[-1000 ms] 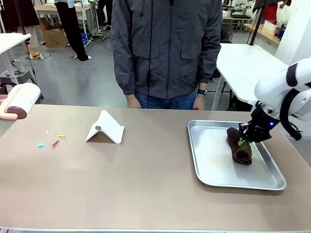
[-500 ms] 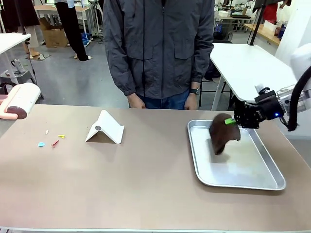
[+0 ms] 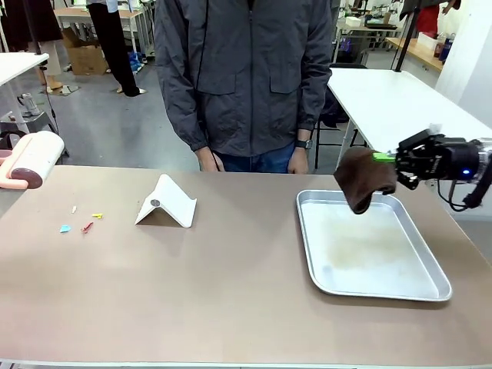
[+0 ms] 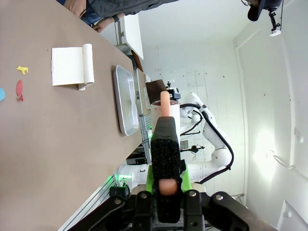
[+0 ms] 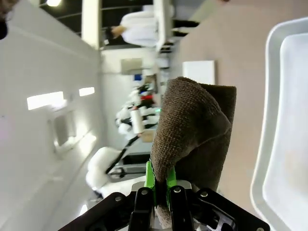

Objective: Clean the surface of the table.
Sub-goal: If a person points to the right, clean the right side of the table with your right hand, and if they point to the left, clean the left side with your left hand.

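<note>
The right gripper is pinched shut on a brown cloth. The green pads squeeze one edge of the cloth, and the rest hangs down in a soft fold. The cloth is up in the air, over the far end of a shiny metal tray, and it does not touch the tray. The inside of the tray has faint marks on it. The tray lies flat on the right side of the worktop.

The left gripper is closed tight around the handle of a lint roller. The handle is pink with a black grip part. In the front view the roller sits at the far left edge of the worktop.

The worktop is big, brown and smooth, and it stretches under all of these things. A white folded stand sits on it, left of the middle. Small coloured bits lie to the left of the stand: blue, red and yellow ones.

A person in a grey jacket stands at the far side of the worktop, with both hands down close to its far edge.
</note>
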